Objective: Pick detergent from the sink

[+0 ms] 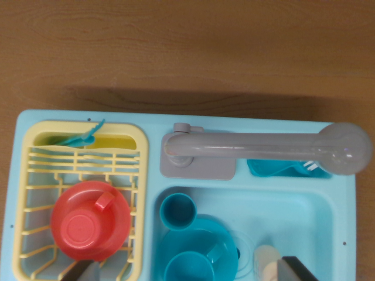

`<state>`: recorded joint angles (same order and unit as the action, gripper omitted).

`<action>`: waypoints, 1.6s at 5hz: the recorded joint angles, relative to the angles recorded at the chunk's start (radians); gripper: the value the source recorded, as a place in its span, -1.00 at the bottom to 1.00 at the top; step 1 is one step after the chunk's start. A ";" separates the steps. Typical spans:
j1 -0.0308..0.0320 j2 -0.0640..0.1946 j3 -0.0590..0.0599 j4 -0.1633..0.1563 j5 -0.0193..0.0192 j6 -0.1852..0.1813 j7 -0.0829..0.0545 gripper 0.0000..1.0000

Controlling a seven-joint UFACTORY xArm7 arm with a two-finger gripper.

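**Approach over the basin — nothing held yet**

You're looking straight down on a toy sink (345, 193), pale blue, on a wooden table (187, 41); the grey faucet (263, 146) swings across toward the wrist view's right.

In the basin: a small teal cup (178, 211), a teal cup on a teal plate just below it, and at the bottom edge a cream-coloured rounded shape (266, 263); I judge this to be the detergent bottle, cropped by the frame, so you can't confirm its full form.

The yellow drying rack (26, 193) sits at the wrist view's left, holding a red cup (91, 219) upside down; a teal utensil (85, 137) lies at its top end.

Gripper (190, 272): two dark fingertips (299, 269) show at the lower corners, well apart; jaws spread, nothing held between them.

Step in hand: positioning above the sink; grasp not yet begun.

Next move, as I read it: the bottle lies between the two fingertips, close to the right-hand one; you'd need to shift toward the wrist view's right and downward in frame to centre it, then descend; mind the plate close by.
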<state>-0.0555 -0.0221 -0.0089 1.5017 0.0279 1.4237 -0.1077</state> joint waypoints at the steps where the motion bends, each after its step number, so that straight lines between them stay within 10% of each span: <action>1: -0.0032 0.004 -0.007 -0.033 0.0062 -0.034 -0.020 -1.00; 8: -0.0142 0.017 -0.029 -0.148 0.0276 -0.153 -0.090 -1.00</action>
<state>-0.0697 -0.0052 -0.0382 1.3534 0.0555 1.2703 -0.1977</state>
